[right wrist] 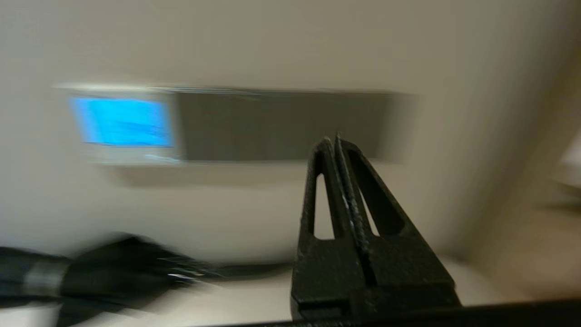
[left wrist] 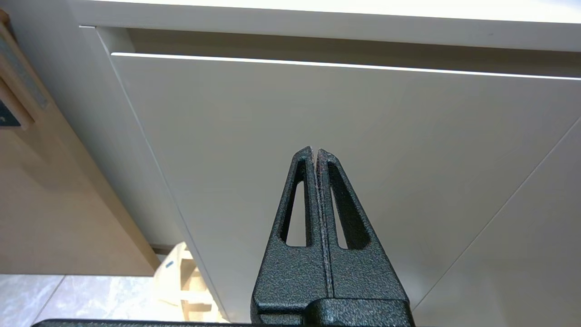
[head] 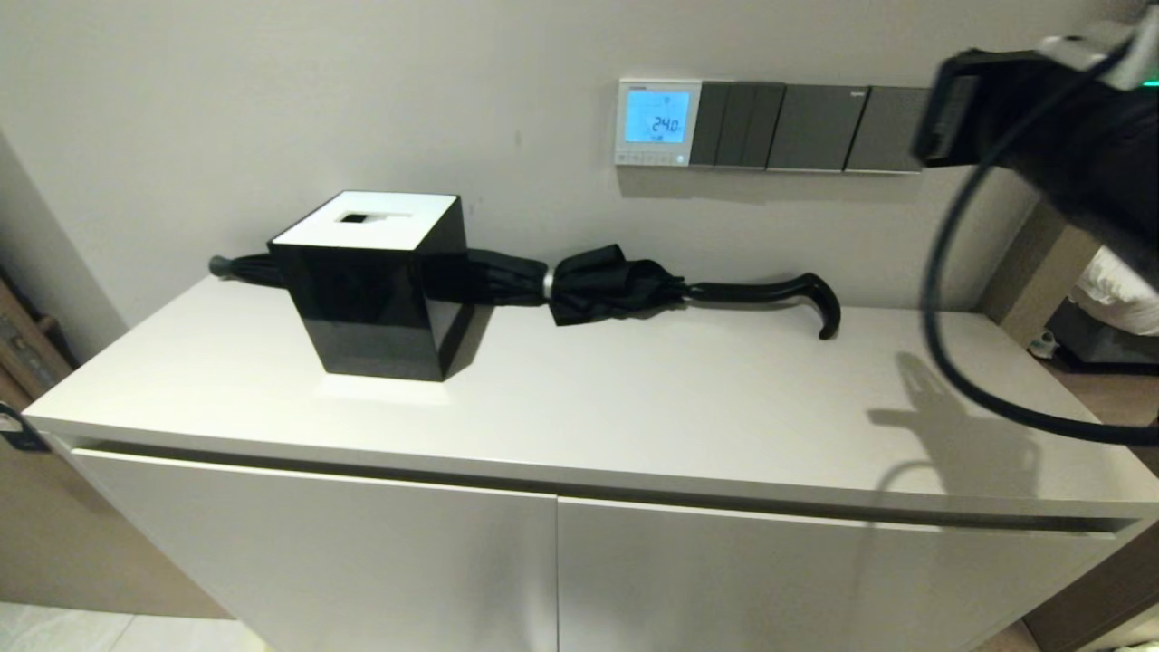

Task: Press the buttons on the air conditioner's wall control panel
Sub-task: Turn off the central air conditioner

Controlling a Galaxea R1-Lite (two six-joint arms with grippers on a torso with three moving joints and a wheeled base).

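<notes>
The right claw (right wrist: 335,141) has its two fingers pressed flat together with nothing between them, raised in the air over the right end of the table (head: 634,398) and pointed at the wall. It is clear of the wall, aimed at the dark grey switch plates (head: 806,127) rather than at the air conditioner's wall control panel (head: 658,121), which sits just beside those plates on their left, above the table's back edge. The panel's screen glows light blue and reads 24.0; the buttons (head: 647,158) run in a row along its bottom edge, untouched. A black cable (head: 942,299) loops down from the right arm, throwing a shadow on the table near the right front corner.

Along the back edge lies a folded black umbrella (head: 616,285), its curved handle toward the right. A black tissue box (head: 376,281) with a white top stands near the back left corner, in front of the umbrella's tip end.

The left claw (left wrist: 315,154) is also pinched closed on nothing, parked low in front of the cabinet door (left wrist: 317,136) under the table's front edge.
</notes>
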